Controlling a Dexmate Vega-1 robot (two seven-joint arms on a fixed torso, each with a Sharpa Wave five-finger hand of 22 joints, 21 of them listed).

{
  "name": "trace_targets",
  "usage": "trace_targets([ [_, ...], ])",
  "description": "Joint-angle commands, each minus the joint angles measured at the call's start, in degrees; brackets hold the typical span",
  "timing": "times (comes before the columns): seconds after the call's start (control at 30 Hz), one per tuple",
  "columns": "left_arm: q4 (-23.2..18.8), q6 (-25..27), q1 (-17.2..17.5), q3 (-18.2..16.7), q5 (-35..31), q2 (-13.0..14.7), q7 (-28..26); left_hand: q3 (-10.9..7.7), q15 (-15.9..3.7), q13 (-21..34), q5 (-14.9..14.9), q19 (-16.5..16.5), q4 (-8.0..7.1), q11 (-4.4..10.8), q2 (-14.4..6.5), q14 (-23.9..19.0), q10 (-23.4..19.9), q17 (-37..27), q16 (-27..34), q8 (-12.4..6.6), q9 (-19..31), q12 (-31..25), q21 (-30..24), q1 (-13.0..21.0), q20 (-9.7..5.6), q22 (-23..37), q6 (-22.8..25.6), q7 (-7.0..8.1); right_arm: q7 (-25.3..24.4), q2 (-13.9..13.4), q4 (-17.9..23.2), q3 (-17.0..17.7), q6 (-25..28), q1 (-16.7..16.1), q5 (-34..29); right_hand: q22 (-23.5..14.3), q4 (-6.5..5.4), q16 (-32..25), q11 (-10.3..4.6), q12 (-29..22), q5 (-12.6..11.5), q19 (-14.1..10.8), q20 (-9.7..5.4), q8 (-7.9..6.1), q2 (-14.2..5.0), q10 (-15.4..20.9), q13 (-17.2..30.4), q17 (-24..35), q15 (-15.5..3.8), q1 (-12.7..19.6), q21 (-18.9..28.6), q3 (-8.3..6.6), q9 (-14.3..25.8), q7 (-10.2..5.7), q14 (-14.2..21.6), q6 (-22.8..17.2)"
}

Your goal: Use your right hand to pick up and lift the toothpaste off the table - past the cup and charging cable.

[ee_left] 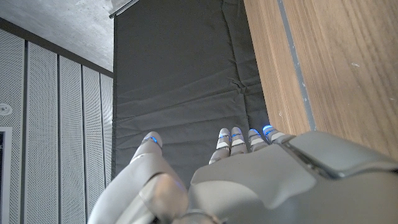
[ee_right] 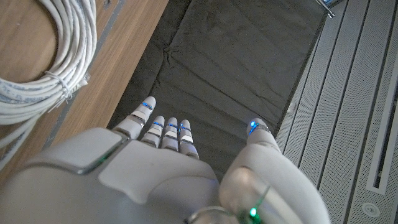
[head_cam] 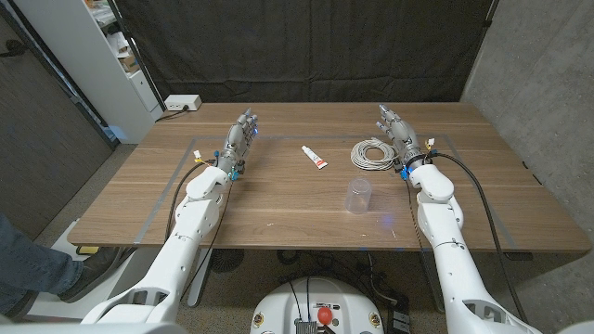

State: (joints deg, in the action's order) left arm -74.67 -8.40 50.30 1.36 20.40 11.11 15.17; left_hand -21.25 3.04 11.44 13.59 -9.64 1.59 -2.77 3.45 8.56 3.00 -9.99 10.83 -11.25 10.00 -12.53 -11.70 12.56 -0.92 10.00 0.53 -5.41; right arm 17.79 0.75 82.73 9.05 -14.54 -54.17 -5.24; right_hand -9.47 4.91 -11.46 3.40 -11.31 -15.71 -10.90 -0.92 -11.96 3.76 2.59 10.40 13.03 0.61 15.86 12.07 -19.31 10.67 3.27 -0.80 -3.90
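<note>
A small white toothpaste tube [head_cam: 314,157] with a red end lies on the table near the far middle. To its right sits a coiled white charging cable [head_cam: 373,153], with its loops [ee_right: 37,56] close beside my right hand in the right wrist view. A clear plastic cup [head_cam: 359,195] stands nearer the front. My right hand [head_cam: 397,133] is above the table just right of the coil, fingers stretched out and holding nothing. My left hand [head_cam: 240,137] is at the far left of the tube, fingers extended, empty.
The wooden table [head_cam: 278,209] has a taped rectangle outline on it. A black curtain [head_cam: 306,46] hangs behind the far edge. A white power strip [head_cam: 182,103] sits at the back left corner. A person's leg [head_cam: 28,264] shows at lower left.
</note>
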Motion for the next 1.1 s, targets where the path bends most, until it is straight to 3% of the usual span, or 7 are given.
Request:
trace_targets([
  [0.03,0.06,0.36,-0.28,-0.19,0.11,0.16,0.84,-0.06,0.16,-0.03,0.30,-0.08,0.50,-0.27,-0.32,-0.34,-0.24,-0.26,0.43,-0.33,0.17,-0.26,-0.51,0.45,-0.20,0.25,0.63,-0.12,-0.51,0.31,1.06,-0.75,-1.49,-0.55,-1.75,-0.28,0.51,-0.23,0.35,-0.26,-0.26,-0.79,0.11,0.19,0.07,1.23,0.08,-0.02,0.11,0.93,-0.10,-0.11,0.03,-0.46,0.37,-0.42],
  [1.1,2.34,-0.02,-1.62,-0.66,0.53,0.40,3.27,-0.06,0.20,-0.26,0.15,-0.32,0.80,-0.15,-0.70,-0.24,-0.24,-0.27,0.13,-0.11,0.17,-0.03,-0.17,0.67,0.20,0.27,1.06,-0.16,-6.01,0.55,4.86,-3.65,-4.18,-2.42,-10.56,-0.27,1.45,-0.47,0.30,-0.37,-0.32,-2.06,0.29,0.22,-0.29,2.37,0.15,-0.64,0.08,2.43,-0.15,-0.33,0.04,-0.43,1.48,-1.10],
])
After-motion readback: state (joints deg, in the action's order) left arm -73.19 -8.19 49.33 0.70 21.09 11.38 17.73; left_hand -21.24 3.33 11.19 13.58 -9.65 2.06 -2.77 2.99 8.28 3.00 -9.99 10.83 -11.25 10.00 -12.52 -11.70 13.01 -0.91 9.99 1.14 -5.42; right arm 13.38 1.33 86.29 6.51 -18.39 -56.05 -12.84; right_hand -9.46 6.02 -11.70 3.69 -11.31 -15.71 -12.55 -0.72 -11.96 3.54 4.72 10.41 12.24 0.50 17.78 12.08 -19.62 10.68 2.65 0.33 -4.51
